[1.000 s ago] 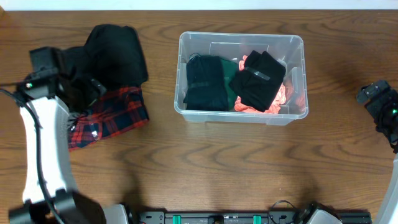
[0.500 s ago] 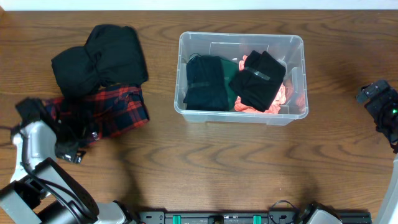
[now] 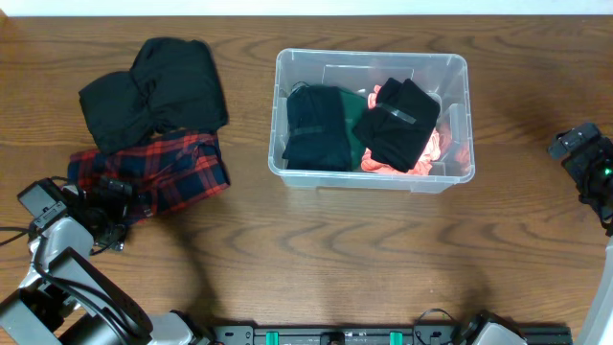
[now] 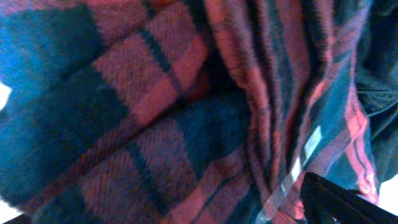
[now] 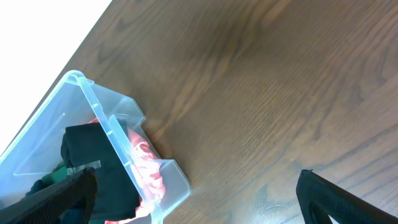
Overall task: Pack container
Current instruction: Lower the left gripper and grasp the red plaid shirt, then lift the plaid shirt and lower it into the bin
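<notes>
The clear plastic container (image 3: 372,56) stands at the table's centre-right and holds two folded black garments (image 3: 316,126), a green one (image 3: 356,115) and a coral one (image 3: 439,149). It also shows in the right wrist view (image 5: 106,134). A red-and-black plaid garment (image 3: 172,172) lies to its left, below a black garment (image 3: 158,91). My left gripper (image 3: 107,203) is low at the plaid garment's lower-left edge. Plaid cloth (image 4: 155,93) fills its view. One finger (image 4: 348,202) shows wide to the right; the other is hidden. My right gripper (image 3: 575,144) is open and empty, right of the container.
The wooden table (image 3: 316,259) runs wide in front of the container. Its back edge meets a white surface (image 5: 37,37). The left arm's links (image 3: 57,244) lie at the front left corner. A black rail (image 3: 383,335) runs along the front edge.
My left arm has come down toward the table and slightly toward the front. Its gripper now sits against the plaid garment's lower-left edge. The right arm has not moved.
</notes>
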### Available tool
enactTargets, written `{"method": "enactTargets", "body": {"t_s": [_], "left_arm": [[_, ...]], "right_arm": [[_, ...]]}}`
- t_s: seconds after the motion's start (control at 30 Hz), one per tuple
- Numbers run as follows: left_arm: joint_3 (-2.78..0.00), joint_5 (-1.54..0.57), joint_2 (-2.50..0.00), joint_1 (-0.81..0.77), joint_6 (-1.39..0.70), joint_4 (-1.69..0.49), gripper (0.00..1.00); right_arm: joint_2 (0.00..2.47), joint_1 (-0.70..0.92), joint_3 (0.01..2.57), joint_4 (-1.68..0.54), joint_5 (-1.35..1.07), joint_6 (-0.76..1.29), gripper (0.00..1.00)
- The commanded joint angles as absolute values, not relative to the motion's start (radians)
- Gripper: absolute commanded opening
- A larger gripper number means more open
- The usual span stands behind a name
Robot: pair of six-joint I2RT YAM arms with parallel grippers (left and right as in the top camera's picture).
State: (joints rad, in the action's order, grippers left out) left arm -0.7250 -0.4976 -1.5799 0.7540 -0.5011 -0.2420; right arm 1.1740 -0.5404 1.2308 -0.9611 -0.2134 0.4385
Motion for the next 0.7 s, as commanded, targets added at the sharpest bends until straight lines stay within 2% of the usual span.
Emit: {"method": "enactTargets", "body": {"t_s": [0.0,0.07,0.13,0.23,0.33,0.43,0.53,0.67], "left_arm": [[-0.710,-0.509,-1.621,0.740,-0.484,-0.241,0.84],[-0.710,-0.518,-1.634,0.740,-0.483,-0.246,0.63],[-0.710,-0.534,-1.640,0.740,-0.464,-0.247,0.54],[-0.710,-0.566,-1.639,0.740,-0.402,-0.241,0.50],[-0.711,-0.604,-1.637,0.740,-0.375,-0.240,0.36],[-0.722,-0.717,-1.618,0.740,-0.305,-0.244,0.15],[-0.747,-0.831,-1.563,0.740,-0.304,-0.282,0.06],[-0.798,-1.034,-1.444,0.740,-0.345,-0.330,0.06]], "right_arm": [[1.173,-0.549,1.233,-0.962,-0.221,0.448,0.99],[1.173,-0.549,1.233,-0.962,-0.221,0.448,0.99],[1.173,-0.549,1.233,-0.962,-0.221,0.448,0.99],[1.173,-0.549,1.233,-0.962,-0.221,0.448,0.99],[1.173,-0.549,1.233,-0.962,-0.221,0.448,0.99],[1.173,-0.549,1.233,-0.962,-0.221,0.448,0.99],[1.173,-0.549,1.233,-0.962,-0.221,0.448,0.99],[1.173,-0.549,1.233,-0.962,-0.221,0.448,0.99]]}}
